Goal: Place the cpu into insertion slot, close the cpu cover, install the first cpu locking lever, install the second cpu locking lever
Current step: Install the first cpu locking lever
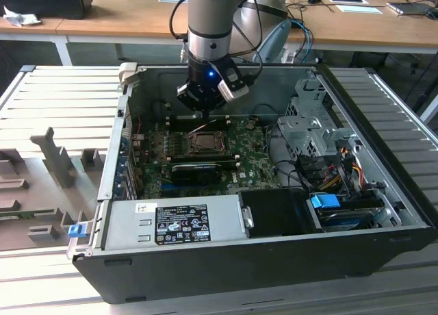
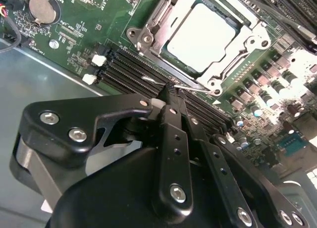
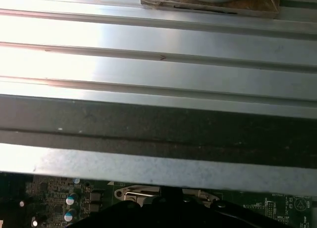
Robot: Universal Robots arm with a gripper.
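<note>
Second wrist view shows you the small square silvery-grey cpu (image 2: 205,34) seated in the dark square insertion slot (image 2: 210,7), the thin silvery metal cpu cover (image 2: 250,42) lying flat around it. Your black tool (image 2: 171,89) hangs just beside the frame's edge, fingers pressed together over a thin wire lever (image 2: 195,88). In the exterior view the grey case walls (image 1: 287,75) leave room above, and the tool (image 1: 205,114) hangs just beyond the socket's far side.

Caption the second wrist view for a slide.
Closed tool touching a thin locking lever beside the socket, cpu seated under the closed cpu cover.
</note>
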